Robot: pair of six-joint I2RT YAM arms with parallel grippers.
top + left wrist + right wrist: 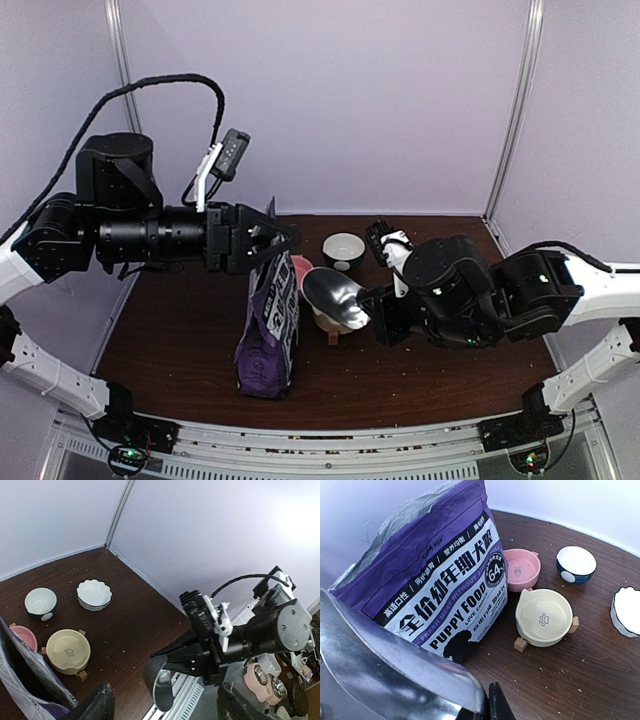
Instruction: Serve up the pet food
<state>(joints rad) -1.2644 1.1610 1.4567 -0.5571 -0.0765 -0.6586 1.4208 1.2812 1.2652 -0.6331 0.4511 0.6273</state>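
No pet food shows in any view; only pale crumbs lie on the table. The purple-and-white puppy food bag [268, 330] stands upright at centre left, and it also shows in the right wrist view [440, 580]. My left gripper [280, 228] is open at the bag's top edge, with its fingers [95, 705] spread wide beside the bag [25, 680]. My right gripper [372, 305] is shut on the handle of the silver scoop [335, 293]. It holds the scoop above the cream bowl [325, 322], to the right of the bag. The scoop [395, 670] fills the lower left of the right wrist view.
Four empty bowls stand behind and right of the bag: pink [521, 569], navy-and-white [575, 563], cream with a paw print on wooden blocks [544, 616], and white scalloped [627, 611]. White walls close in the table's back and sides.
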